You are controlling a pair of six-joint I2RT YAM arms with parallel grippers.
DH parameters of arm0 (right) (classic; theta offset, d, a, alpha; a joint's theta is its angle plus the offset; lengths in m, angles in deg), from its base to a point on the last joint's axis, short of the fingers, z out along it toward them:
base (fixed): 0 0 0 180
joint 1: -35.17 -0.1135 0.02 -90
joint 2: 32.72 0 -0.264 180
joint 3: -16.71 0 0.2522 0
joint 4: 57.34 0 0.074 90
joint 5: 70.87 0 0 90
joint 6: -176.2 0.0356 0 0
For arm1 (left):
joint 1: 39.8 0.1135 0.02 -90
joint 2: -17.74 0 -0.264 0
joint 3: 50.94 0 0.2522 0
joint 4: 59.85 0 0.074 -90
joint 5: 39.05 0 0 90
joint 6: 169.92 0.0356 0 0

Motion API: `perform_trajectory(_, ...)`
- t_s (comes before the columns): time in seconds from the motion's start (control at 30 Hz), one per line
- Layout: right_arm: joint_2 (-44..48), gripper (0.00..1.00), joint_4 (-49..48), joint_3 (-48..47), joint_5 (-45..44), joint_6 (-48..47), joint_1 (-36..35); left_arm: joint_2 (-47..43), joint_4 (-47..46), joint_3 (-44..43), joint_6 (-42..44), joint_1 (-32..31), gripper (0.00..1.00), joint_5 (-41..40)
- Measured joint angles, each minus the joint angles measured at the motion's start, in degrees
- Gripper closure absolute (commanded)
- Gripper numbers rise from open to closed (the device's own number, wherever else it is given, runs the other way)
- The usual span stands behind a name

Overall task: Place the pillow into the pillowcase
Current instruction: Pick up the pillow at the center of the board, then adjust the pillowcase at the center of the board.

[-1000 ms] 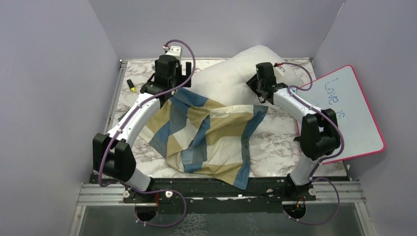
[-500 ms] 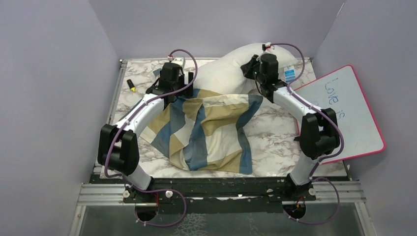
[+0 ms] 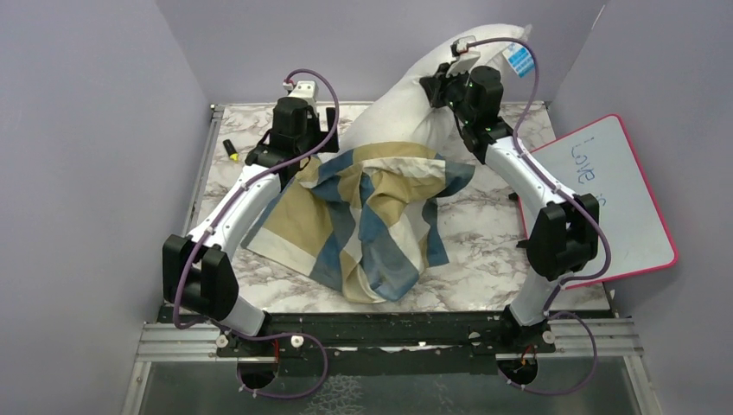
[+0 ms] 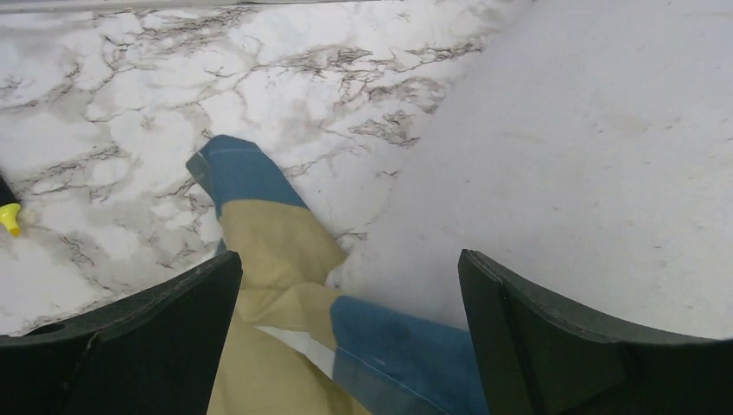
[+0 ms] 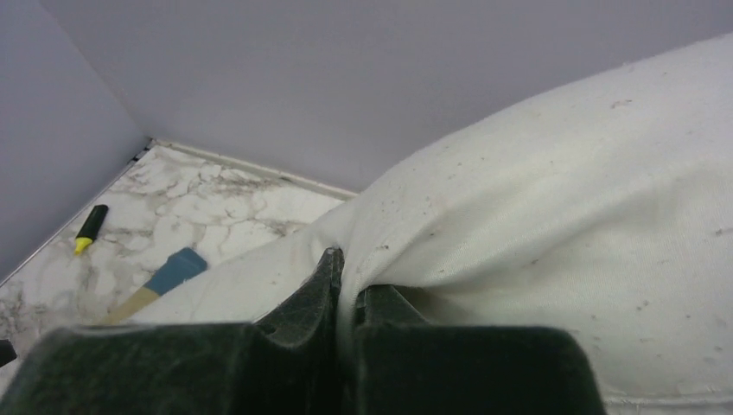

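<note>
The pillow (image 3: 402, 112) stands tilted at about 1 o'clock on the tabletop (image 3: 484, 251). Its lower end rests on the marble surface near the middle and its upper end is raised against the far wall. A small blue and white label (image 3: 519, 59) shows at that raised end.

The right end effector (image 5: 346, 277) is clamped tight on a fold of the pillow's off-white fabric near the upper end. The cloth bunches into a crease where the two fingers meet.

The pillowcase (image 3: 372, 216) lies crumpled at the centre of the tabletop, toward 6 o'clock from the pillow. Its far edge is heaped up against the pillow's lower end and touches it. The rest spreads in blue, tan and cream folds toward the near edge. Whether any of the pillow is inside the opening cannot be told.

The left end effector (image 4: 350, 259) sits at about 11 o'clock with its fingers spread wide and nothing between them. Below it a blue and tan corner of the pillowcase lies on the marble, just beside the pillow's flank.

A yellow-tipped marker (image 3: 231, 149) lies at 10 o'clock near the left edge. A pink-rimmed whiteboard (image 3: 605, 207) with handwriting sits at 3 o'clock, past the right edge.
</note>
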Motion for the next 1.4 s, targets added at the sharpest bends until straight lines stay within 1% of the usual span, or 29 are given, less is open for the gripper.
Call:
perform_trajectory(0.13, 0.0, 1.0, -0.1, -3.6, 0.1, -3.3, 0.0, -0.1, -0.7, 0.2, 0.1, 0.0, 0.05, -0.9)
perform_trajectory(0.23, 0.0, 1.0, -0.1, -4.6, 0.0, -4.9, 0.0, 0.7, -0.4, 1.1, -0.2, 0.0, 0.08, -1.0)
perform_trajectory(0.37, 0.0, 1.0, -0.1, -4.2, -0.2, -5.6, 0.0, 1.3, 1.5, 2.9, -3.1, 0.1, 0.17, -2.1)
perform_trajectory(0.43, 0.0, 1.0, -0.1, -3.9, -0.3, -5.6, 0.0, 1.3, 3.0, 3.7, -6.2, 0.3, 0.18, -4.3)
perform_trajectory(0.53, 0.0, 1.0, -0.8, -2.6, -0.7, -5.6, 0.0, 0.8, 5.9, 5.4, -13.8, 1.7, 0.19, -8.4)
perform_trajectory(0.67, 0.0, 1.0, -1.2, -1.2, -0.9, -5.8, 0.0, -3.5, 6.7, 13.8, -26.3, 7.9, 0.19, -9.1)
perform_trajectory(0.73, 0.0, 1.0, -1.3, -1.1, -0.9, -6.0, 0.0, -6.3, 5.5, 18.9, -32.9, 11.9, 0.19, -7.3)
perform_trajectory(0.8, 0.0, 1.0, -1.5, -1.1, -0.8, -6.2, 0.0, -8.2, 1.6, 24.0, -39.8, 14.8, 0.16, -5.3)
perform_trajectory(0.9, 0.0, 1.0, -1.7, -1.0, -0.8, -6.3, 0.0, -8.0, -5.4, 27.7, -47.6, 15.5, 0.1, -1.5)
perform_trajectory(1.03, 0.1, 1.0, -1.9, -0.7, -0.8, -6.3, 0.0, 0.1, -13.3, 27.1, -53.3, 14.9, 0.08, 2.7)
perform_trajectory(1.17, 0.3, 1.0, -2.0, -0.4, -0.8, -6.7, 0.0, 8.3, -20.9, 27.0, -57.9, 14.7, 0.1, 6.6)
perform_trajectory(1.23, 0.6, 1.0, -2.0, -0.3, -0.7, -6.9, 0.0, 10.6, -23.6, 27.0, -59.5, 14.6, 0.18, 7.6)
perform_trajectory(1.27, 0.7, 1.0, -2.0, -0.3, -0.7, -6.9, 0.0, 11.5, -24.7, 27.0, -60.2, 14.5, 0.27, 7.8)
perform_trajectory(1.3, 0.8, 1.0, -2.0, -0.3, -0.7, -7.1, 0.0, 12.3, -26.0, 27.0, -61.1, 14.5, 0.37, 8.1)
perform_trajectory(1.4, 1.0, 1.0, -2.0, -0.1, -0.7, -7.3, 0.0, 15.1, -30.3, 26.7, -63.4, 14.4, 0.83, 8.5)
